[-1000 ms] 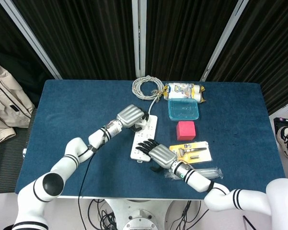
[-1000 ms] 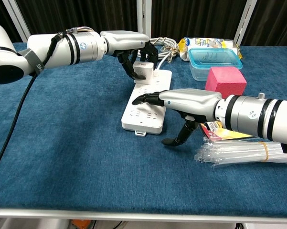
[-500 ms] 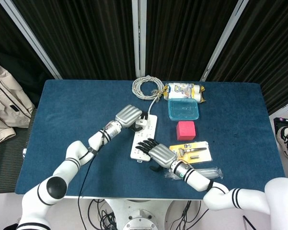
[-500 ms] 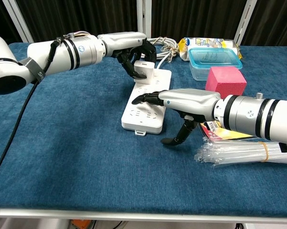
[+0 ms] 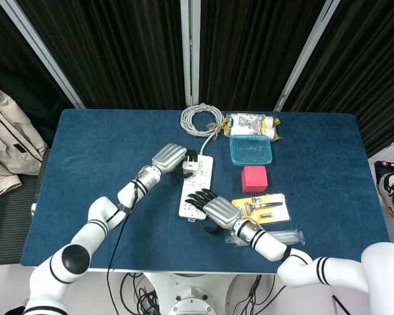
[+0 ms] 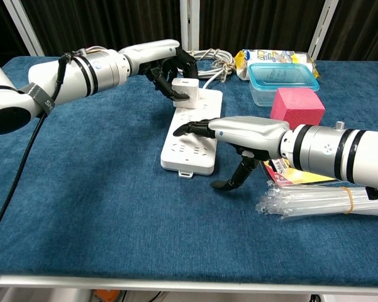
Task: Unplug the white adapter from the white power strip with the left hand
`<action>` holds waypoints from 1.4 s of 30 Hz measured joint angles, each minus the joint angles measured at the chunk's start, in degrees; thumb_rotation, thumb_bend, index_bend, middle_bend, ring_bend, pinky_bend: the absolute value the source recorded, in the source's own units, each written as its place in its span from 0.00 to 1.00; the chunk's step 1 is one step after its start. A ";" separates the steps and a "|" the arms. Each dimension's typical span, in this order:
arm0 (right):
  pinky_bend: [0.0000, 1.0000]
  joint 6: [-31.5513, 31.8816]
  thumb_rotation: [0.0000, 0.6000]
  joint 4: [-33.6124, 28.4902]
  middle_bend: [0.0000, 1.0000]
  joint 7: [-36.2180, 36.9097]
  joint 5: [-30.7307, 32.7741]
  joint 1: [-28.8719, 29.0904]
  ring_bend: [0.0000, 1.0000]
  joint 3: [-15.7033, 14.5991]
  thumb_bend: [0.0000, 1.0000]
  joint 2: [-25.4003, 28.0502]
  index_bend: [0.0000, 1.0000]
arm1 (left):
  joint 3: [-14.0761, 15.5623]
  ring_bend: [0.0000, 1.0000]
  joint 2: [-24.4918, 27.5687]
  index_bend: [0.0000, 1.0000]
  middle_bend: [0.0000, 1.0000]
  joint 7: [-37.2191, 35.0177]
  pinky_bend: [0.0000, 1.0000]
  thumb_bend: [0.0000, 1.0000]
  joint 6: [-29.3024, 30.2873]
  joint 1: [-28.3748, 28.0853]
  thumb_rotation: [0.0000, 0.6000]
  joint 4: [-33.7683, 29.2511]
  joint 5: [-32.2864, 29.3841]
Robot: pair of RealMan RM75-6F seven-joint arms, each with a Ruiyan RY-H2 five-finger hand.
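The white power strip (image 5: 198, 185) (image 6: 192, 136) lies lengthwise in the middle of the blue table. At its far end the white adapter (image 5: 191, 167) (image 6: 185, 89) sits in the fingers of my left hand (image 5: 170, 158) (image 6: 160, 61), which grips it from the left. The adapter leans toward the strip's left edge; I cannot tell whether its prongs are still in the socket. My right hand (image 5: 219, 210) (image 6: 244, 132) lies flat with its fingertips (image 6: 183, 131) pressing on the near half of the strip, thumb propped on the cloth.
The strip's coiled cable (image 5: 200, 119) (image 6: 212, 59) lies behind it. To the right are a snack pack (image 5: 252, 123), a blue lidded box (image 5: 251, 150) (image 6: 283, 78), a pink cube (image 5: 254, 178) (image 6: 297, 107), a carded razor (image 5: 263, 208) and a bundle of clear straws (image 6: 314, 201).
My left hand has risen a little and turned with the adapter in its grip, shifting the adapter toward the strip's left edge. The right hand has stayed on the strip.
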 measured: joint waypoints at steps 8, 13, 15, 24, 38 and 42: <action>0.00 -0.56 1.00 -0.18 0.03 -0.80 1.36 0.23 0.00 0.01 0.24 0.05 0.00 | -0.46 0.63 -0.69 0.65 0.73 -0.29 0.69 0.43 1.21 0.71 1.00 1.11 -0.64; 0.00 -0.27 1.00 -0.35 0.03 -1.49 1.70 0.28 0.00 0.06 0.24 0.04 0.00 | -0.56 0.63 -1.03 0.65 0.73 0.23 0.69 0.43 2.37 1.06 1.00 1.99 -0.76; 0.00 0.53 1.00 -0.57 0.03 -1.56 1.39 0.09 0.00 0.10 0.24 0.07 0.00 | -0.76 0.63 -1.09 0.65 0.73 0.40 0.69 0.43 3.43 1.26 1.00 2.27 -0.89; 0.00 7.13 1.00 -2.77 0.03 -1.22 -2.54 -1.76 0.00 0.36 0.24 1.78 0.00 | -2.66 0.52 0.37 0.56 0.62 5.54 0.61 0.44 9.92 4.06 1.00 3.46 -2.68; 0.00 19.83 1.00 -14.42 0.03 -1.72 -9.06 -8.04 0.00 -0.37 0.24 15.63 0.00 | -2.16 0.08 11.28 0.10 0.17 25.50 0.13 0.18 2.31 9.28 1.00 -15.23 -5.36; 0.00 24.42 1.00 -17.87 0.03 -2.09 -10.24 -11.55 0.00 -1.18 0.24 21.93 0.00 | -2.97 0.08 16.30 0.09 0.16 31.46 0.13 0.17 3.92 11.78 1.00 -24.77 -6.93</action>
